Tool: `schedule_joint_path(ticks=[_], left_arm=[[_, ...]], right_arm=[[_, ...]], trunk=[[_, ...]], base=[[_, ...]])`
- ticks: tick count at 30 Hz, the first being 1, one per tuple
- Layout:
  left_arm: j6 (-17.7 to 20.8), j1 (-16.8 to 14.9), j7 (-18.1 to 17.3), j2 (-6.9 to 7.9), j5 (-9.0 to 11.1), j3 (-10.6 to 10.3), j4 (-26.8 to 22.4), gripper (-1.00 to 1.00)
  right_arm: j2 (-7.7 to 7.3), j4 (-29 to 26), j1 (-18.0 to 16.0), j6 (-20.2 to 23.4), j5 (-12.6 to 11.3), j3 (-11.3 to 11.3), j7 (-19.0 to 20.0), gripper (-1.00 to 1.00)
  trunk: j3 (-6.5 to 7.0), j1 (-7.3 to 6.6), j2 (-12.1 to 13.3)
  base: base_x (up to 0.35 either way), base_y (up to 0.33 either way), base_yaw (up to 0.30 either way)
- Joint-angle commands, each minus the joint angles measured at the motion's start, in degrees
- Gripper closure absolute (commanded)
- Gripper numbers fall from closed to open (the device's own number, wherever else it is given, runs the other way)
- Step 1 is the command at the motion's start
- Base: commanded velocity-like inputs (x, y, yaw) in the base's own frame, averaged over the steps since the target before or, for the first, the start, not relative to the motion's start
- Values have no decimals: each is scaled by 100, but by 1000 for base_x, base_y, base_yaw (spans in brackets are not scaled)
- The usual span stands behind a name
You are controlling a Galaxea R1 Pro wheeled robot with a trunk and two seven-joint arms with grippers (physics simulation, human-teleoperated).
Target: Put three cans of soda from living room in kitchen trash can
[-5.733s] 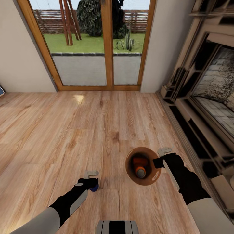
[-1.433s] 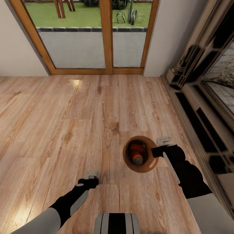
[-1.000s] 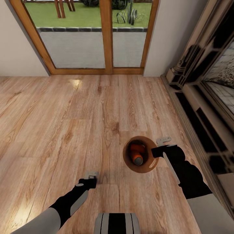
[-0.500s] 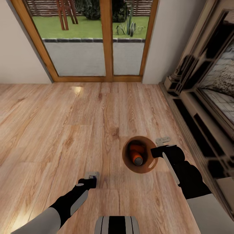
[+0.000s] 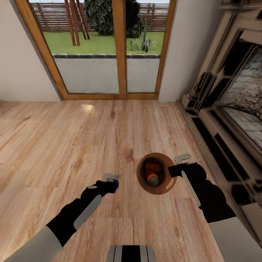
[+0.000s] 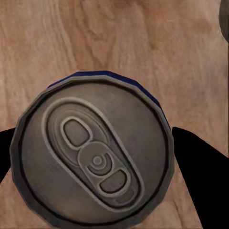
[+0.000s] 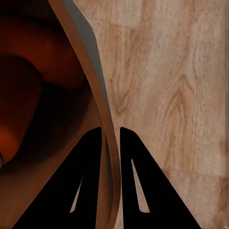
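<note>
- The left claw point(image 5: 111, 179) is pinching one dark blue can point(image 6: 93, 155) upright above the wood floor point(image 5: 72, 145).
- The right claw point(image 5: 177, 165) is clamping the bin point(image 5: 165, 185) by its rim.
- Two orange cans are lying inside; three cans are showing, two binned, and the kitchen trip is remaining.
- Glass doors point(image 5: 109, 47) are standing beyond.

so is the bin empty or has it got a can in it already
Not empty: two orange cans lie inside the bin, one silvery top up. The blue can is outside it, shut in the left tool.
</note>
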Motion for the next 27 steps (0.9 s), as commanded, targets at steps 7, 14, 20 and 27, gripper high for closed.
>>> schedule_joint_path(ticks=[7,14,20,27], left_arm=[[1344,59,156,242,22,989,-1613,100],[2024,70,108,279,38,1633,-2181,100],[2922,31,-968,313,314,2390,-2310,100],[2922,-9,-2134,603,994,2626,-2321,100]], right_arm=[[12,312,-34,0,-64,-19,20,100],[16,906,-158,0,-64,-29,21,100],[29,1095,-240,0,-70,-19,28,100],[157,1472,-355,0,-73,-13,28,100]], trunk=[[156,-17,10],[311,-35,19],[399,-46,24],[399,-46,24]], base=[[0,0,0],[0,0,0],[0,0,0],[0,0,0]])
